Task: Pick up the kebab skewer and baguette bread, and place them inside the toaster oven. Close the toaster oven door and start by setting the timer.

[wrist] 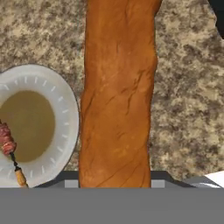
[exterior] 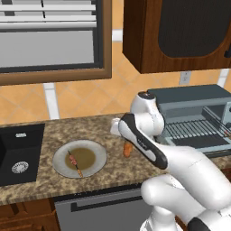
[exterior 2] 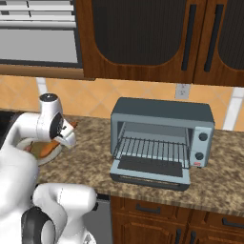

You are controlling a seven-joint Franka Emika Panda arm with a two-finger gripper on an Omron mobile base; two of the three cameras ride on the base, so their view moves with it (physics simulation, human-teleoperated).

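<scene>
- Nearest, the gripper (wrist: 114, 186) sits around the middle of the baguette bread (wrist: 118, 92). In the hand view the loaf runs straight away from the camera, its middle down between the two dark finger tips. The tips are mostly hidden behind the bread, so I cannot tell for sure whether they are clamped on it or merely straddling it.
- My guess is that the baguette is light and stiff, with a dry, cracked crust that should not slip. Being long, it would lever downward if held at one end, so a hold nearer its middle, across the narrow width, looks safer.
- From the left base camera, the loaf's orange end (exterior: 127, 149) pokes out below the wrist, above the granite counter (exterior: 90, 131), just right of the plate (exterior: 100, 155).
- The kebab skewer (exterior: 75, 164) lies on the plate, untouched. It is thin and likely fragile, best pinched across its meat chunks rather than the bare stick.
- Farther right, the toaster oven (exterior 2: 162, 138) stands with the toaster oven door (exterior 2: 150, 174) dropped open and the wire rack bare, ready for both items.
</scene>
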